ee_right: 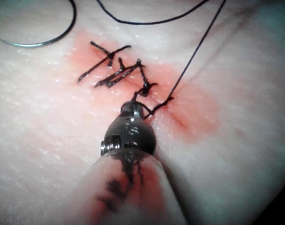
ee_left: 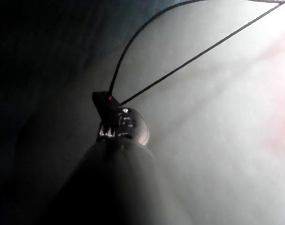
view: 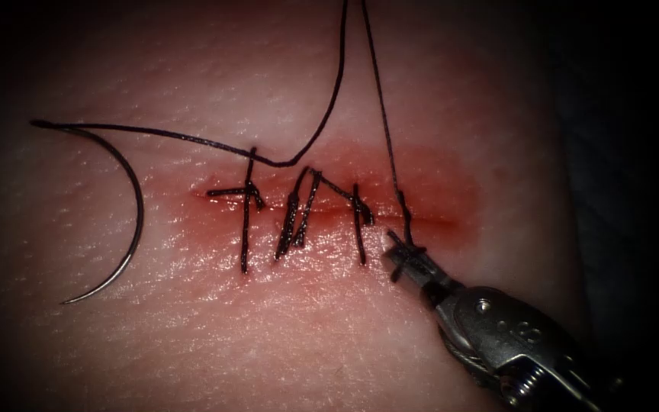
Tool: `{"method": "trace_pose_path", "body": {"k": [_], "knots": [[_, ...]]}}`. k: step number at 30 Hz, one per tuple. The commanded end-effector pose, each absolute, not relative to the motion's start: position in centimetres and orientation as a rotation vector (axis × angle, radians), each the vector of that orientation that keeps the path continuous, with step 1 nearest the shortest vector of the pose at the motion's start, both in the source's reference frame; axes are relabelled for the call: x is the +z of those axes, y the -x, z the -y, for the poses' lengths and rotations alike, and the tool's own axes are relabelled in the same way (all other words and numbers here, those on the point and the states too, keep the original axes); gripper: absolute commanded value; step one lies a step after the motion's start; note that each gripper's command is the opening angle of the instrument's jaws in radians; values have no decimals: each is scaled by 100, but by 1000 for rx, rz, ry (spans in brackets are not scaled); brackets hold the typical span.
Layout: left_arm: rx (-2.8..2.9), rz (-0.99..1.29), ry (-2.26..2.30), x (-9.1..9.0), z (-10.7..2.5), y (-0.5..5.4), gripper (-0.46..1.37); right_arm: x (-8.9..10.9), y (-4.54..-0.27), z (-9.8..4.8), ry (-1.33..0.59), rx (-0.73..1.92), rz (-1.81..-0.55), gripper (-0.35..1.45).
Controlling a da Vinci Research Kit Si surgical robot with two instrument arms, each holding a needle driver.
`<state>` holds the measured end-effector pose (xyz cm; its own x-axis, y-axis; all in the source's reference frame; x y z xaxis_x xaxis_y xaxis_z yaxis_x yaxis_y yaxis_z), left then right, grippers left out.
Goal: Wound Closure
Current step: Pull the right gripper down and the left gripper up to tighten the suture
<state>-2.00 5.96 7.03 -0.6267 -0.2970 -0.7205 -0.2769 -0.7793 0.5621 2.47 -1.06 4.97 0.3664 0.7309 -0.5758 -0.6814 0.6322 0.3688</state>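
The tissue (view: 284, 336) is pale and wet, with red fluid (view: 436, 191) around the cut (view: 329, 214); past the tissue the room is dark. Several dark stitches (view: 299, 214) cross the cut. The needle (view: 127, 221) lies free on the tissue, well to the left of the cut, not in the tissue and held by no tool. Its thread (view: 192, 137) goes from the needle's upper end toward the cut, then rises out of the picture above the cut. The right tool (view: 406, 259) is at the right end of the cut, just below it, with its jaws closed on a short piece of thread at the last stitch. The left tool (ee_left: 107, 101) is away from the cut, above the tissue, and its jaws are closed on the thread, with two strands leaving them.
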Motion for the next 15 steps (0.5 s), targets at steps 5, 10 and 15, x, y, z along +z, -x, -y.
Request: {"method": "trace_pose_path", "body": {"k": [5, 10, 15], "knots": [[-2630, 1031, -1324, 704, -603, 187, -35, 487, -248, 110, -119, 820, -816, -35], [-2632, 1028, -1311, 705, -609, 181, -35, 478, -242, 115, -146, 773, -847, -35], [-2633, 1027, -1301, 706, -619, 183, -35, 471, -235, 124, -212, 706, -888, -35]]}}
